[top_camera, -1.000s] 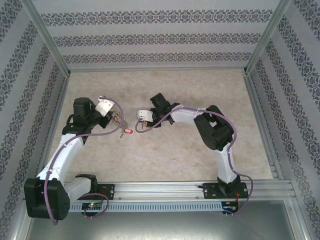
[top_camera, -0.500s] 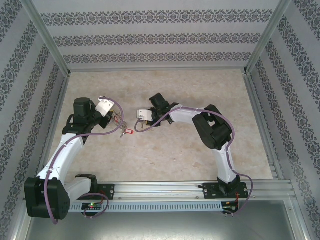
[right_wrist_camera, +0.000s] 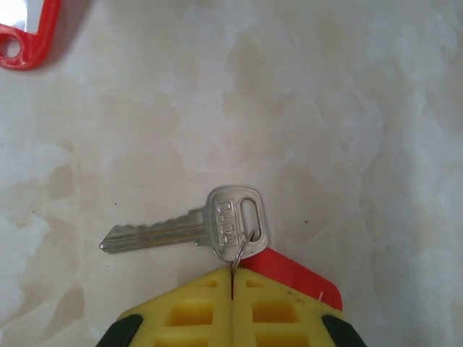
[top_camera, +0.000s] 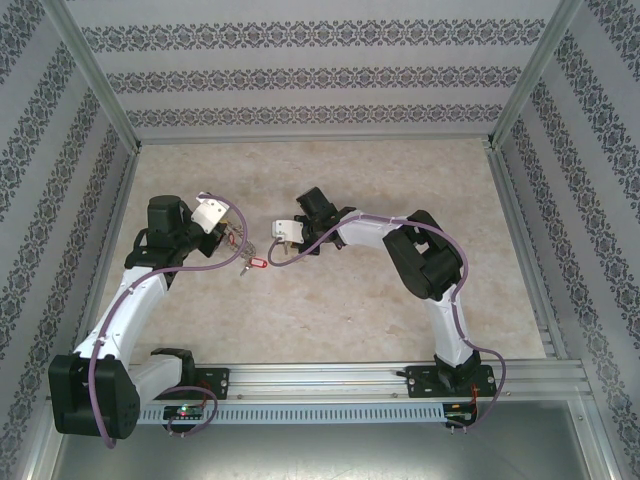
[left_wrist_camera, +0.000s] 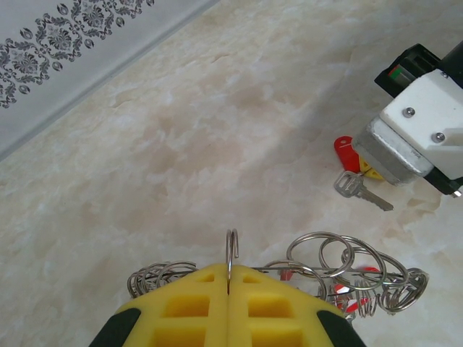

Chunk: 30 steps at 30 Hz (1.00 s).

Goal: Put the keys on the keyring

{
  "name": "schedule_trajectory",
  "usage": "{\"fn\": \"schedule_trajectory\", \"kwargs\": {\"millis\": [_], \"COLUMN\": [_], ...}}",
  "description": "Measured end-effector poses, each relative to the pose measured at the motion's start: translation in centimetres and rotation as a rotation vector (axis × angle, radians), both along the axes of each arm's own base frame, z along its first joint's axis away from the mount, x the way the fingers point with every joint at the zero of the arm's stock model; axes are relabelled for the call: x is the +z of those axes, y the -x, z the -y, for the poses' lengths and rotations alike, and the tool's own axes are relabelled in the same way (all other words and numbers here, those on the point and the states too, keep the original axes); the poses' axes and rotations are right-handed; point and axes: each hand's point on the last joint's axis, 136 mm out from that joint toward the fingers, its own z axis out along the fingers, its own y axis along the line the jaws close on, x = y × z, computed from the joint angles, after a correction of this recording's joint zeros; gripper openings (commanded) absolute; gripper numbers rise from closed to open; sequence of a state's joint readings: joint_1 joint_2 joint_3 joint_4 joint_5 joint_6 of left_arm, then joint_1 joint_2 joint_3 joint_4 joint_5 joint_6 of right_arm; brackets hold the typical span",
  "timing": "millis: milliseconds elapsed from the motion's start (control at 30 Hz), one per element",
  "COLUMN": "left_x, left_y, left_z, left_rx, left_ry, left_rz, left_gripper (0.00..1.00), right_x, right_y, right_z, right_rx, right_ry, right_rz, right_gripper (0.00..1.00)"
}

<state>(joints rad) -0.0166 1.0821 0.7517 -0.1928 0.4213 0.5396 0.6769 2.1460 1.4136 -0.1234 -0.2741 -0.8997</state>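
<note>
my right jaws just pinched shut on a key; left jaws clenched on the keyring, so threading can begin.

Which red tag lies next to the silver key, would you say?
The tag poking out beside the right end effector; the other tag lies apart, top-left.

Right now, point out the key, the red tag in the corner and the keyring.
key [right_wrist_camera: 223,220], right wrist view, on its stamped head.
red tag [right_wrist_camera: 32,45], right wrist view, on its red rim at the top-left corner.
keyring [left_wrist_camera: 347,271], left wrist view, on the right cluster of loops.
</note>
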Motion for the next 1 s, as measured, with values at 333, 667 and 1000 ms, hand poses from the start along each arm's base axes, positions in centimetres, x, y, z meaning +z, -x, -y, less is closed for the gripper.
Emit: {"fn": "schedule_trajectory", "kwargs": {"millis": [333,667,1000], "left_x": [0.8,1.5,0.8], "left_y": [0.9,2.2,3.3], "left_z": [2.7,8.2,12.5], "left_rx": [-0.151,-0.37,-0.512], "left_ry": [0.084,0.124,0.104], "left_rz": [0.038,0.054,0.052], "left_gripper": [0.0,0.0,0.0], "right_x": [4.4,17.2,19.8], "right_y": [1.8,4.4,7.6], "right_z": [2.4,2.9,2.3], "right_rx": [-0.08,-0.045,0.025], "right_ry": [-0.161,-0.469,-0.515], "right_rz": [-0.027,0.14,0.098], "right_gripper": [0.0,0.0,0.0]}}
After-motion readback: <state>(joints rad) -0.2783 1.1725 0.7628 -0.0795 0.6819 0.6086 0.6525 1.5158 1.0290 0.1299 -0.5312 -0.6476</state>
